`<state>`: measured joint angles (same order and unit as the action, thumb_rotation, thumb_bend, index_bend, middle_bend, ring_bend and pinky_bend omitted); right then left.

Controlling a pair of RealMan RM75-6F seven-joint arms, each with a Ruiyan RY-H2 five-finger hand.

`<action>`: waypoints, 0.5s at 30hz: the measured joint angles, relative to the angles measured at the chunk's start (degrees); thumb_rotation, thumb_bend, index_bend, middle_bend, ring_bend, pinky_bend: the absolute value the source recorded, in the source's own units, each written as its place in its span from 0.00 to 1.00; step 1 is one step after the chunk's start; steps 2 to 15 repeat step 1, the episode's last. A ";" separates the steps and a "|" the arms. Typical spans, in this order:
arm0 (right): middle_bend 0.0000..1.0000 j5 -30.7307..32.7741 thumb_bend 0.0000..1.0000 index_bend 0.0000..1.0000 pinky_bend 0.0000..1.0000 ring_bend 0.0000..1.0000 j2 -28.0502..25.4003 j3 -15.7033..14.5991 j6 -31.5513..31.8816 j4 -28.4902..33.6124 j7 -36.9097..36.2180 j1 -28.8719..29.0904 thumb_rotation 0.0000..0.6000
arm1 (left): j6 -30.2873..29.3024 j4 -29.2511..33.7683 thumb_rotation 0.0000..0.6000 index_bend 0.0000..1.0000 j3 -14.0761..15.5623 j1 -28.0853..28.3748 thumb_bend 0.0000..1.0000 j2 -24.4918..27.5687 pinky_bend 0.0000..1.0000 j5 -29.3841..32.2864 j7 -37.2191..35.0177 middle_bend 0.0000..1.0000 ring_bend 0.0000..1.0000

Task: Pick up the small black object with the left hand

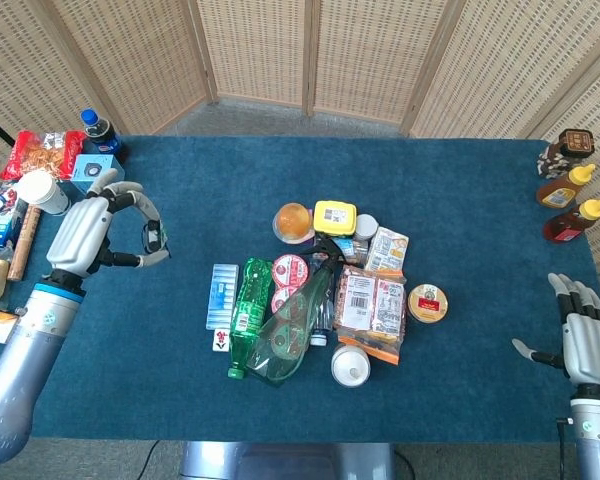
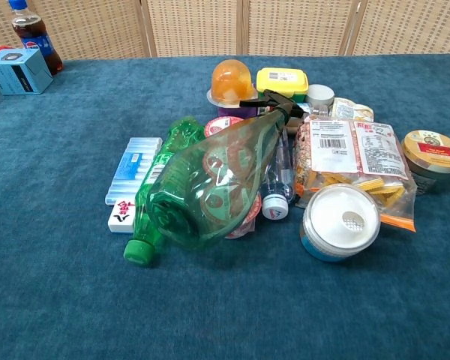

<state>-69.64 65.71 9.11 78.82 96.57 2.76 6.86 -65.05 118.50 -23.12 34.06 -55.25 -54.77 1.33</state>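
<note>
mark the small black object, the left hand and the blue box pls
small black object (image 1: 157, 238): head view, its body between the fingertips.
left hand (image 1: 92, 228): head view, back of the hand.
blue box (image 2: 19, 70): chest view, front face.

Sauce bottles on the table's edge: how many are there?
2, at the table's far right edge: yellow-capped brown bottle, yellow-capped red bottle. None looks hidden.
</note>
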 measured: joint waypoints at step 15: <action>0.00 0.00 0.00 0.00 0.00 0.00 0.03 0.01 -0.13 -0.13 -0.03 0.05 0.93 | -0.22 0.25 1.00 0.59 -0.01 -0.01 0.17 0.02 0.00 -0.11 0.07 0.65 0.26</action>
